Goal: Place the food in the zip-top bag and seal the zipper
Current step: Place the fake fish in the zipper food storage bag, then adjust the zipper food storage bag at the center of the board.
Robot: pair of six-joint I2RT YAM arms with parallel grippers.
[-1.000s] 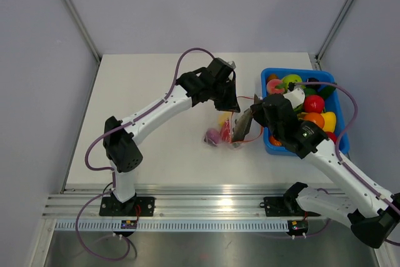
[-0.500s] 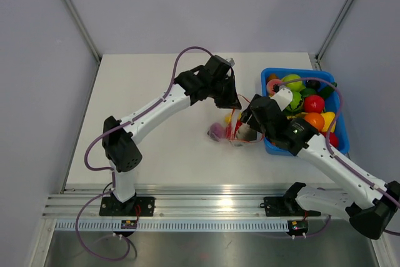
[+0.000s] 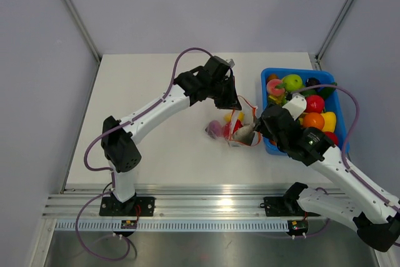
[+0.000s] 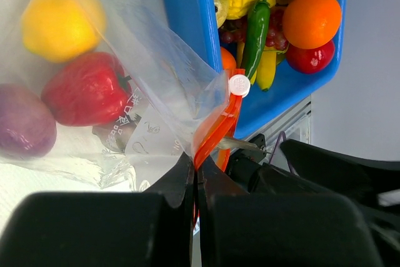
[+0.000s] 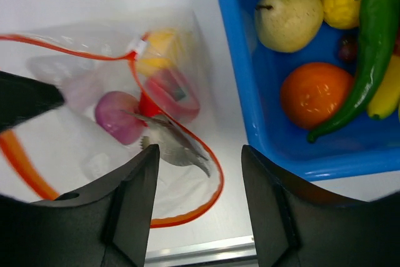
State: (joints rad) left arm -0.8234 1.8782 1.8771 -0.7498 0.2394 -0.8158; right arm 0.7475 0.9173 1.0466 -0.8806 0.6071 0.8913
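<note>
Clear floppy zip-top bag point(image 3: 240, 130), frame centre: orange-red zipper strip point(image 4: 215, 127) pinched in closed left gripper point(image 4: 195, 171); right gripper point(image 5: 199, 156) spread wide, empty.

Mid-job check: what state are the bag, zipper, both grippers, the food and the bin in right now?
zip-top bag: mouth open, pinched at one edge.
zipper: unsealed, its strip spread in a loop.
left gripper: shut on the zipper.
right gripper: open, empty, over the bag mouth.
food in the bag: yellow, red and purple pieces inside.
grey piece: lying within the zipper loop.
blue bin: holds more food.
</note>
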